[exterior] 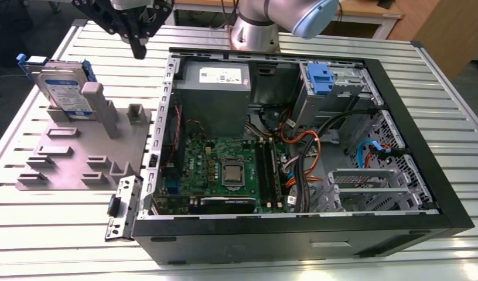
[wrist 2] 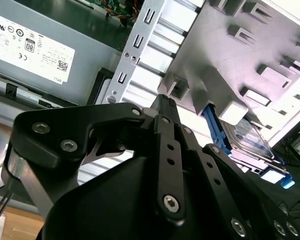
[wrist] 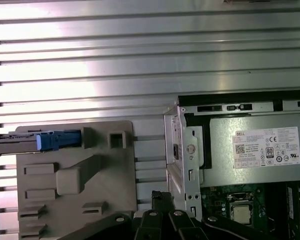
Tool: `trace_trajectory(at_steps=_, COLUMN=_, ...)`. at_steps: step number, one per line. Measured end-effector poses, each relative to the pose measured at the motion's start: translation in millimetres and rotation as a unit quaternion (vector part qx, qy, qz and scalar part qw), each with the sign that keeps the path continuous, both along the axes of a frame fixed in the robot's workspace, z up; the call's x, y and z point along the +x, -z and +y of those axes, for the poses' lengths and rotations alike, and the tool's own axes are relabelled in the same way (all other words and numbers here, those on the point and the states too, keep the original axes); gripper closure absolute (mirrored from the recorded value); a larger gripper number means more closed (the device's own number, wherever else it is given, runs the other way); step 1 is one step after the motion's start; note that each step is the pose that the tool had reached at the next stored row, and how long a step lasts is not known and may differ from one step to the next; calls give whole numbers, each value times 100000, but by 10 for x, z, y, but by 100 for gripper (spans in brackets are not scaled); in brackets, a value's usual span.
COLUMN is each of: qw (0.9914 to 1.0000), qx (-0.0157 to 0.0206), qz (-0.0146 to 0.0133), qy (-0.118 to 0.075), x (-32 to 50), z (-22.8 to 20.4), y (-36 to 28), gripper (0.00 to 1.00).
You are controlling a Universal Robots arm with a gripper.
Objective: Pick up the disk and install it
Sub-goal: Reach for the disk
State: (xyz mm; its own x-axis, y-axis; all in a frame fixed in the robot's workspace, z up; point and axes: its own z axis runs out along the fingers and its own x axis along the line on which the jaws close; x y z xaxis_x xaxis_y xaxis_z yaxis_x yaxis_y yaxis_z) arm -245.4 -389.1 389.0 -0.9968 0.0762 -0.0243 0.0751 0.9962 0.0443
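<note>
Because the disk (exterior: 63,89), upright beside the computer case (exterior: 262,240), is likely stiff, dense and shock-sensitive, you should pinch its flat faces; your gripper (exterior: 137,52) hangs empty, pressed together.

On the exterior view's right, the computer case (exterior: 301,237) is sitting open on the counter (exterior: 51,234). On that view's left, the fixture plate (exterior: 75,152) is lying just beside it. At the plate's far left corner the disk (exterior: 63,88) is standing on edge in a slot. Inside the case, the power supply (exterior: 215,96) is sitting at the far end, the motherboard (exterior: 223,170) is lying in front of it, and the drive bracket (exterior: 320,79) is sitting further right. Overhead, the gripper (exterior: 137,50) is hanging above the gap between plate and case.
</note>
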Motion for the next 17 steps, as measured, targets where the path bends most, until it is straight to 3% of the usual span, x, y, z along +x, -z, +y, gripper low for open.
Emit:
trace_trajectory(at_steps=10, qw=100000, qx=1, qz=0, qy=-2, x=-116, z=90, y=2, gripper=89)
trace_trajectory(at_steps=17, qw=100000, qx=9, qz=-6, qy=6, x=-235, z=121, y=4, gripper=89)
